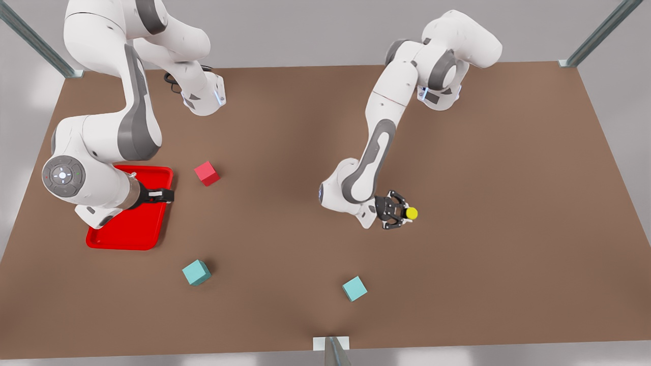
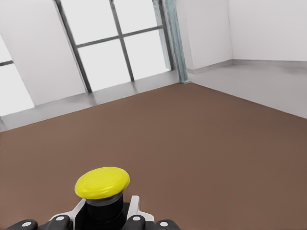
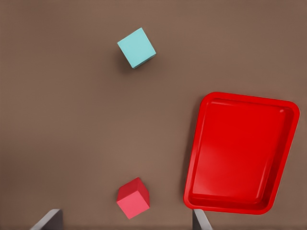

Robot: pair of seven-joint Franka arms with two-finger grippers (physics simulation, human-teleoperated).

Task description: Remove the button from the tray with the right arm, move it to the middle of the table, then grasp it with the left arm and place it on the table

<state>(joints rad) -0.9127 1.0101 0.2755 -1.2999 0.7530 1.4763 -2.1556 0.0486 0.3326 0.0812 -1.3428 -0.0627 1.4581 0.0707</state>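
Note:
The button (image 1: 411,213), a yellow cap on a black base, sits upright between the fingers of my left gripper (image 1: 405,213), which is shut on it right of the table's middle in the front view. The left wrist view shows the button (image 2: 102,182) close up, low over the brown table (image 2: 192,143); I cannot tell whether it touches. My right gripper (image 1: 168,195) hangs open over the right edge of the red tray (image 1: 132,229), holding nothing. In the right wrist view its fingers (image 3: 48,221) stand wide apart above the tray (image 3: 240,153), which has nothing in it.
A red cube (image 1: 207,173) lies just right of the tray, also the red cube (image 3: 133,198) under my right gripper. Two teal cubes (image 1: 196,272) (image 1: 354,288) lie toward the near edge. Bare table stretches to the front view's right.

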